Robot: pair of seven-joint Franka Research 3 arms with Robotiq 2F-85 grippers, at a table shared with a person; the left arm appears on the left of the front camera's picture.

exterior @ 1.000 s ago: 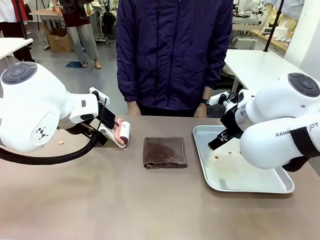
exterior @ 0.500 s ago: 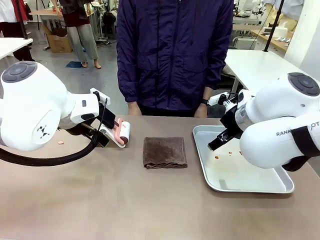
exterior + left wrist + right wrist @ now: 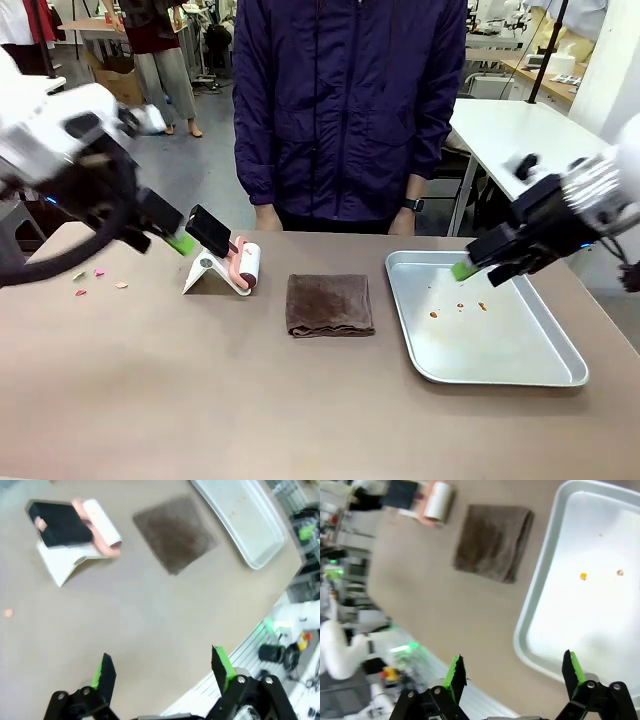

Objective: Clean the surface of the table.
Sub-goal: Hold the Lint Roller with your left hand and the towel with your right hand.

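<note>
The brownish table [image 3: 250, 400] carries a few small pink and orange scraps [image 3: 98, 281] near its left edge. A folded brown cloth [image 3: 330, 304] lies at the middle, also seen from the wrists [image 3: 174, 532] [image 3: 494, 542]. My left gripper [image 3: 180, 242] hangs open above the table, left of a lint roller [image 3: 240, 265] on a white stand. In the left wrist view the gripper [image 3: 164, 670] holds nothing over bare table. My right gripper [image 3: 465, 268] is open above the far left part of the metal tray [image 3: 500, 375]. Nothing sits between its fingers [image 3: 514, 670].
The tray [image 3: 535, 615] at the right holds a few orange crumbs [image 3: 458, 307]. A person in a dark jacket stands at the far edge, hands low behind the table. The roller [image 3: 97, 525] and its stand sit left of the cloth. White tables stand behind.
Both arms have swung quickly and are blurred. The left arm rose and drew back to the left, uncovering the scraps. The right arm pulled back right, its gripper now above the tray's far corner.
</note>
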